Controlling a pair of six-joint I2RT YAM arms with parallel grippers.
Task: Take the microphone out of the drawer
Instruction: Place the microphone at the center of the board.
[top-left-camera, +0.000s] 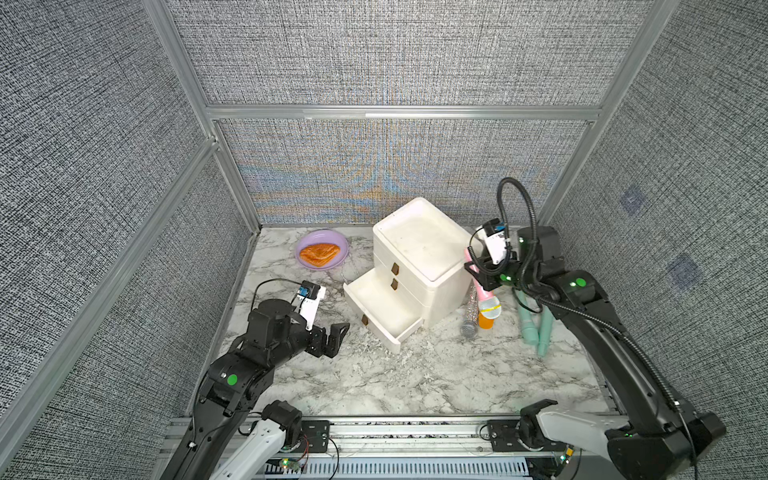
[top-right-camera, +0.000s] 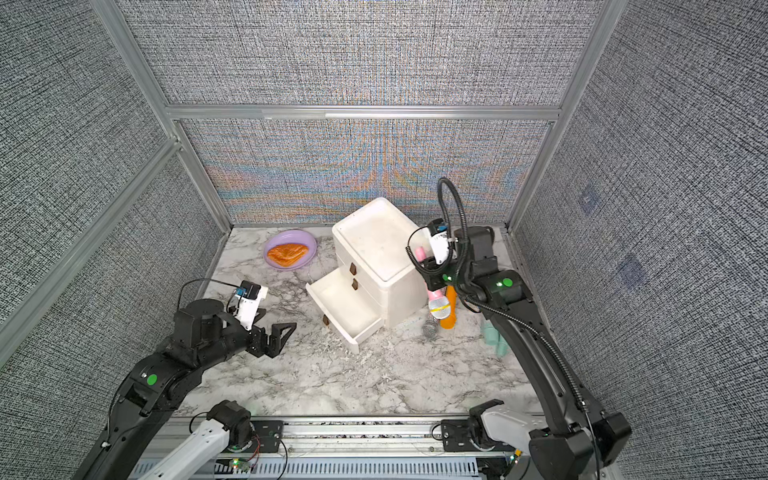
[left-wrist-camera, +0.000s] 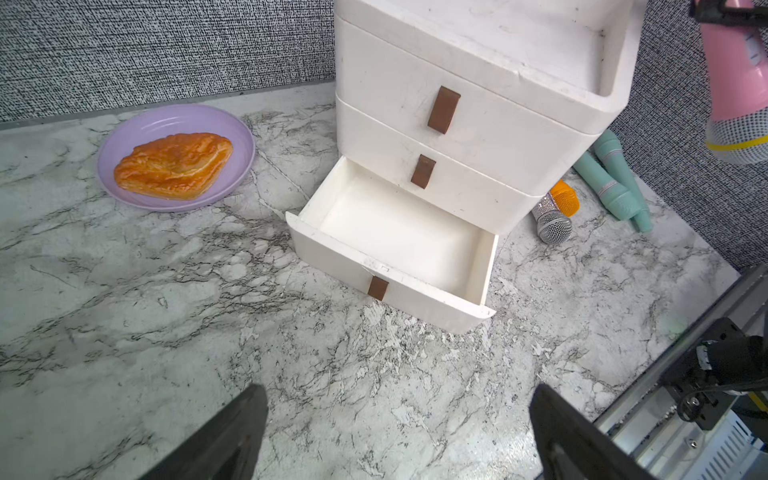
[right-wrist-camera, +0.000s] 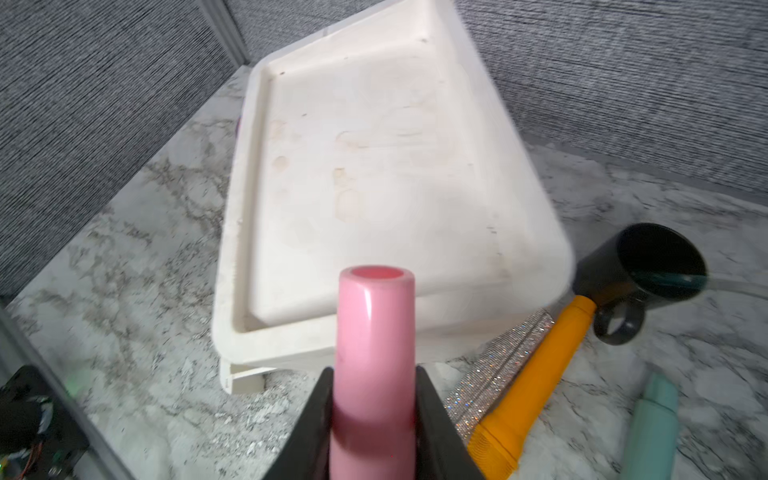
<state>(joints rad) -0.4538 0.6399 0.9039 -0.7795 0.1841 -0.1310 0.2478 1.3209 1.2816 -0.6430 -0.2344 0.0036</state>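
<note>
Your right pincer (right-wrist-camera: 374, 395) pinches the pink plastic microphone (right-wrist-camera: 376, 324) up beside the white drawer box (top-left-camera: 440, 299), so lower it gently onto bare marble counter (top-left-camera: 415, 374) before letting go; your left pincer (left-wrist-camera: 397, 388) hangs spread wide.

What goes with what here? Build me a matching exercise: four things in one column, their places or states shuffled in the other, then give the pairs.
Things
1. pink microphone
2. pastry
3. bottom drawer
4. orange microphone

Places or states
A. lying on the marble table beside the drawer unit
B. pulled out, empty
C. clamped in the right tool
D. on the purple plate

Pairs: 1-C, 2-D, 3-B, 4-A
</note>
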